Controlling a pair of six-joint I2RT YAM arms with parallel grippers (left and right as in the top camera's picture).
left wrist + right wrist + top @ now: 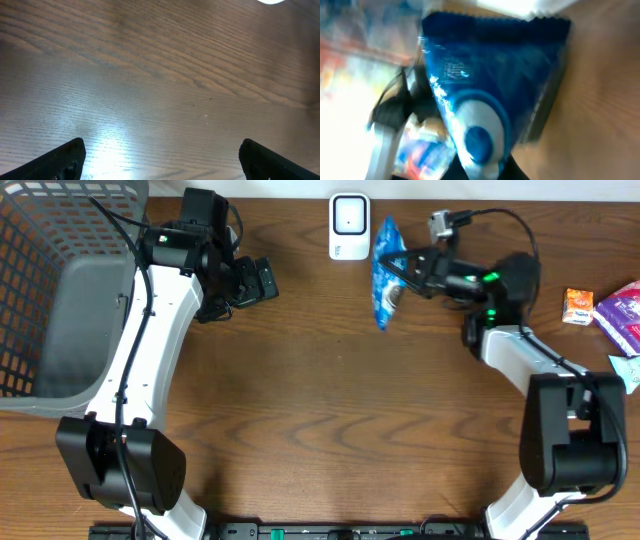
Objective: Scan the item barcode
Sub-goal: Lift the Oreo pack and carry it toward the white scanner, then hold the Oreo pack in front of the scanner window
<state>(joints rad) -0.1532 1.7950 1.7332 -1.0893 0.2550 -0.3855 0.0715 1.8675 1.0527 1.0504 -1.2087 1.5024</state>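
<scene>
So, the right tool (405,268) is pinched shut on a shiny blue plastic snack bag (386,275). It's holding the bag edge-on just to the right of the small white rectangular scanner (349,226), which sits at the far edge of the brown wood-grain worktop (330,410). From the right wrist view the bag (490,85) fills the middle. It's pretty blurry, with a white oval and a blue dot on it, and I can't make out a barcode.

The left tool (262,280) is off to the left of the scanner with its jaws spread as wide as they go and nothing between them, just bare wood under it (161,160).

Further left of the scanner is a grey plastic mesh basket (40,240). Way off to the scanner's right there's a small orange carton (578,306) and a purple packet (622,310).
</scene>
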